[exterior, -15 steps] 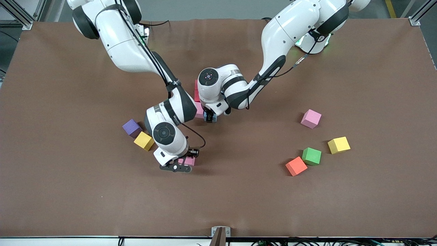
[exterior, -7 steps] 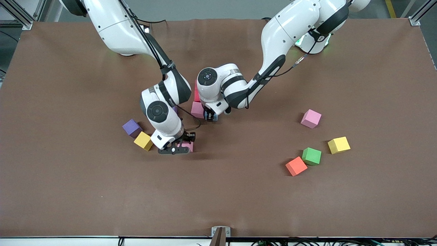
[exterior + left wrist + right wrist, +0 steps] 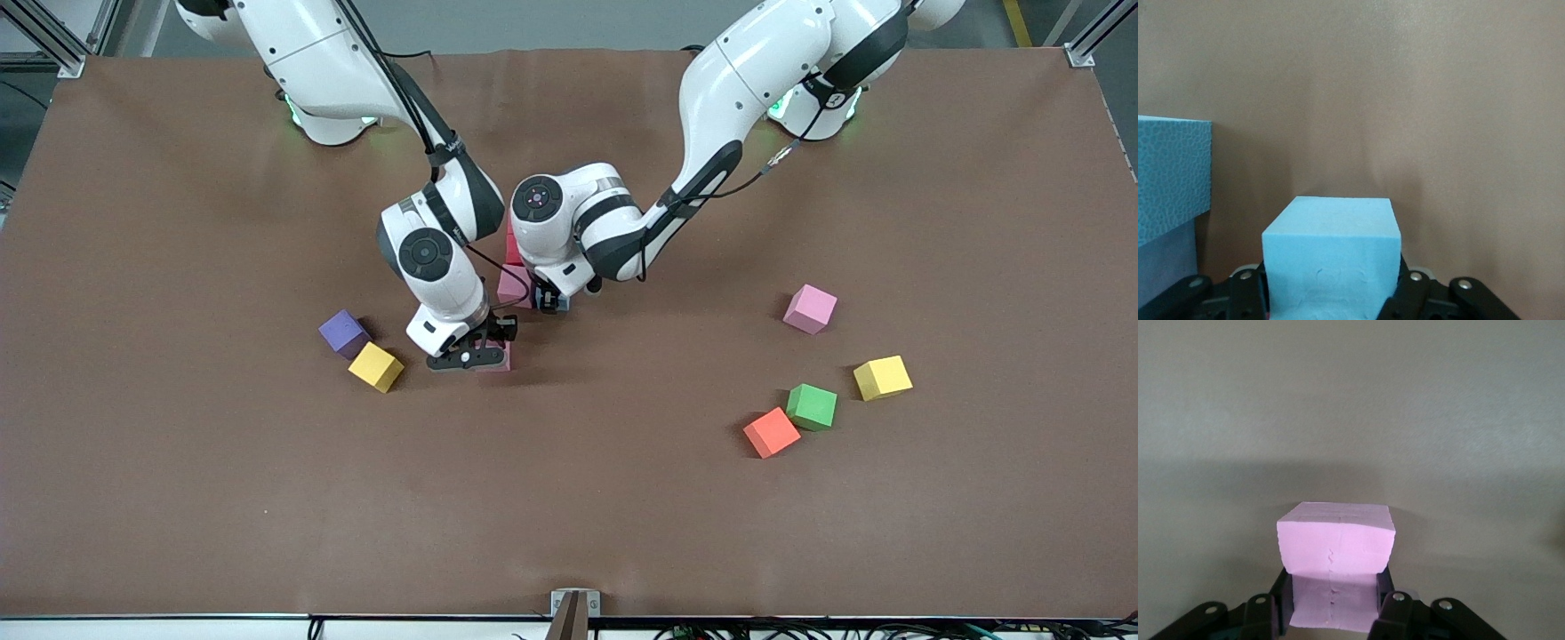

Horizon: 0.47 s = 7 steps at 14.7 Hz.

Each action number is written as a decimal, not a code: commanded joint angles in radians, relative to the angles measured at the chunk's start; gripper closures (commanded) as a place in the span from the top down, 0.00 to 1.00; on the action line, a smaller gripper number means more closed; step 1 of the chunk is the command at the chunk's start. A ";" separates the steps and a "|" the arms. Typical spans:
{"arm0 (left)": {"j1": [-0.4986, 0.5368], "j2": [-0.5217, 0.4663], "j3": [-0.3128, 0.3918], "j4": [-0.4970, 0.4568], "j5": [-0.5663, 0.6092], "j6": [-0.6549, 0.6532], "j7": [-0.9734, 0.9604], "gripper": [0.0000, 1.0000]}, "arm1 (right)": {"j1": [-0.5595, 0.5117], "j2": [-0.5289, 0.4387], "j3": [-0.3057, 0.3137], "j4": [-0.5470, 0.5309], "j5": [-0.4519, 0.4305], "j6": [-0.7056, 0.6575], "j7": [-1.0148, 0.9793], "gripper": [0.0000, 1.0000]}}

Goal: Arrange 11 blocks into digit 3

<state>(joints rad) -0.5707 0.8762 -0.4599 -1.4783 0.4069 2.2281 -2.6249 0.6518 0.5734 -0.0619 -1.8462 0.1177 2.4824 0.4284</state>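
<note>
Both jaws grip cubes: left gripper (image 3: 550,305) a light blue block (image 3: 1331,257), right gripper (image 3: 481,348) a pink block (image 3: 1336,553).

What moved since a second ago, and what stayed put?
The right gripper, shut on a pink block, carried it away from the front camera, toward the cluster by the left gripper. The left gripper stayed there, shut on a light blue block. The loose blocks stayed.

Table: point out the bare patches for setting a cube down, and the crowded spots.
Bare: the wide strip of table nearer the front camera than every cube, and the stretch between the held pink cube and the orange cube. Crowded: where both pincers, left and right, work by the started figure.
</note>
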 commanded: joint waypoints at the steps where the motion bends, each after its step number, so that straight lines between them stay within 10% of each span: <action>1: -0.003 0.030 0.004 -0.062 -0.033 -0.042 0.002 0.56 | 0.032 -0.021 0.004 -0.058 0.014 0.003 0.045 0.07; 7: -0.008 0.029 0.004 -0.039 -0.053 -0.035 0.002 0.57 | 0.054 -0.021 0.004 -0.058 0.014 -0.043 0.108 0.07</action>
<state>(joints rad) -0.5705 0.8752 -0.4598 -1.4780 0.3937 2.2207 -2.6260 0.6895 0.5648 -0.0619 -1.8547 0.1179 2.4609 0.5008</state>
